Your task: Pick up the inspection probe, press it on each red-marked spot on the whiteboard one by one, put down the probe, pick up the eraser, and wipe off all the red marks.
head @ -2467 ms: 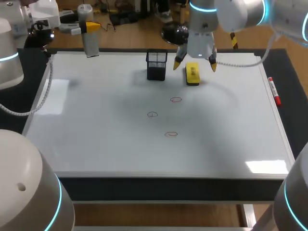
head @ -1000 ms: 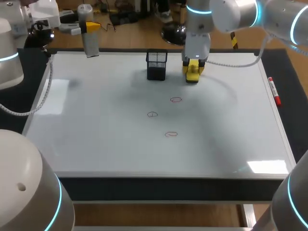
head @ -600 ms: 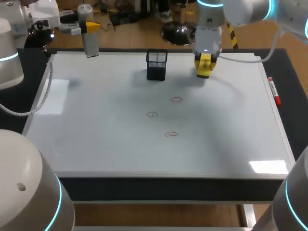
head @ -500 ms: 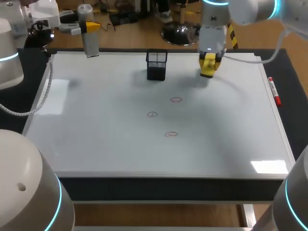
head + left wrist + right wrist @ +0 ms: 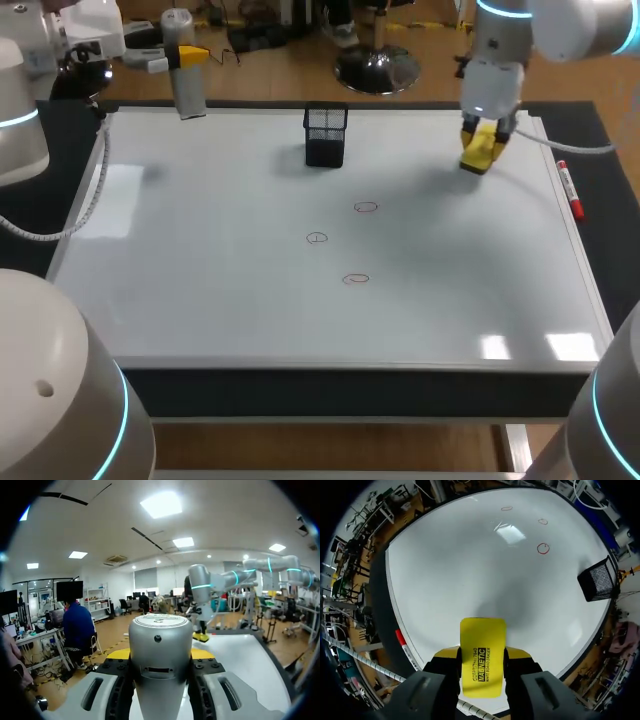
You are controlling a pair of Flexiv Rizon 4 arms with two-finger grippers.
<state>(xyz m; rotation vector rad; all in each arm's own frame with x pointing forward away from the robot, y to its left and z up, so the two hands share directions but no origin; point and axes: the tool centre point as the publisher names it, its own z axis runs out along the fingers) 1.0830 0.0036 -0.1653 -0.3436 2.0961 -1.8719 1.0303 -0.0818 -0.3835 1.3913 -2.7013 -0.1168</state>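
My right gripper (image 5: pixel 482 140) is shut on the yellow eraser (image 5: pixel 479 150), which it holds just above the whiteboard (image 5: pixel 200 280) near the back right. In the right wrist view the eraser (image 5: pixel 482 656) sits between the fingers (image 5: pixel 445 656). Three red circle marks lie mid-board: one (image 5: pixel 366 207), a second (image 5: pixel 316 238) and a third (image 5: pixel 356 279). Ahead of the eraser the marks (image 5: pixel 543 548) show again. At the back left corner my left gripper (image 5: pixel 183 54) is shut on the upright silver probe (image 5: pixel 188 88); the probe (image 5: pixel 161 670) fills the left wrist view between the jaws.
A black mesh pen holder (image 5: pixel 326 135) stands at the back middle of the board, left of the eraser. A red marker (image 5: pixel 568 190) lies along the board's right edge, near my right gripper. The mesh holder (image 5: pixel 599 582) and marker (image 5: pixel 400 637) also show in the right wrist view.
My right gripper came down and shut on the eraser beside the pen holder, then lifted it and carried it to the right. The left arm and probe have not moved.
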